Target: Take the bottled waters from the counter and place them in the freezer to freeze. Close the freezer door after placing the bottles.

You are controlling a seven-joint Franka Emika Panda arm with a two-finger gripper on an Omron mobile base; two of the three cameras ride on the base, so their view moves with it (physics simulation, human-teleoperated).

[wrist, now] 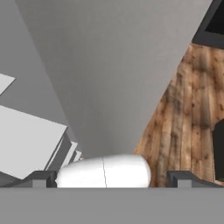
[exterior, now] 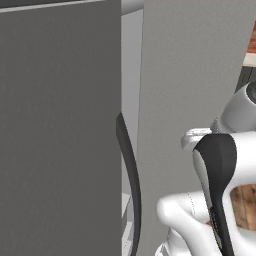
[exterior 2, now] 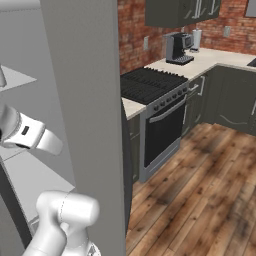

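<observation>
the freezer door point(exterior 2: 85, 100) is standing ajar beside the arm, a tall rigid panel likely swinging heavily on its hinges, best pushed on its flat face or dark bar handle point(exterior: 129, 170), while the gripper point(wrist: 112, 178) is resting spread wide, holding nothing.

Freezer door point(exterior 2: 85, 125) hides only part of the freezer's point(exterior 2: 20, 100) interior.

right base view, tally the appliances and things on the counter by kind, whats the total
stove: 1
coffee maker: 1
pale canister: 1
freezer door, standing open: 1
bottled waters: 0 visible
total: 4
</observation>
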